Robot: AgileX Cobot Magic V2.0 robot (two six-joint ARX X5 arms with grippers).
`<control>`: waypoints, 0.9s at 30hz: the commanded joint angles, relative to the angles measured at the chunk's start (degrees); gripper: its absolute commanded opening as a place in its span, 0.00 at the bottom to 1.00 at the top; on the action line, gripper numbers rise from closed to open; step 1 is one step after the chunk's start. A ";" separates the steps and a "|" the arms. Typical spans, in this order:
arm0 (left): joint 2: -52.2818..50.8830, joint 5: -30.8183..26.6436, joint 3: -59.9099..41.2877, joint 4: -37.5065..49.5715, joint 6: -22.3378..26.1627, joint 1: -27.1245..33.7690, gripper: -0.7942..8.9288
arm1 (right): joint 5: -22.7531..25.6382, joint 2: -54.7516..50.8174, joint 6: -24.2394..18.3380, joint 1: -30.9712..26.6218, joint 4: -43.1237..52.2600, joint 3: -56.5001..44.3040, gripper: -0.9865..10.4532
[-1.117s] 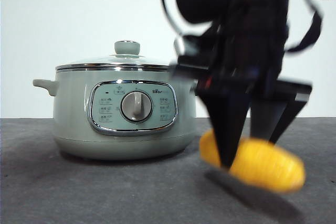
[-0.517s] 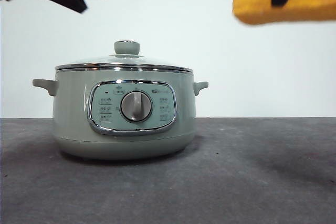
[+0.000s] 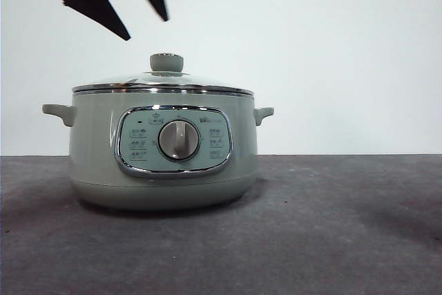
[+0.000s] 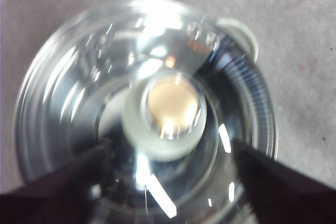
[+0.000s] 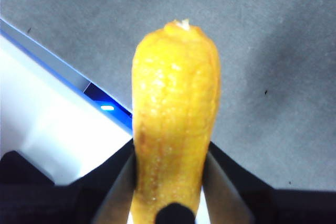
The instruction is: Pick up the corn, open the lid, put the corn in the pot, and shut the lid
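Front view, left gripper (image 3: 141,24): spreading wide, now descending at upper left toward the knob (image 3: 167,63), further in than half a second ago.
Right gripper (image 5: 169,192): clamping the corn (image 5: 175,119), riding higher at upper right, nearly leaving frame.
Meaning: corn secured; lid-opening starting.
Lid (image 3: 162,85): sitting on the pot (image 3: 97,150).
Pot contents: blurring behind glass, not telling.

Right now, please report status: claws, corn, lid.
Right claw shut on corn, held high. Left claw open above lid knob. Lid on pot. Nothing blocking.
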 commanded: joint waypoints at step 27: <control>13.51 -6.71 10.58 -5.81 4.17 -3.32 0.75 | 0.24 -0.09 -0.28 0.00 -0.20 -0.02 0.08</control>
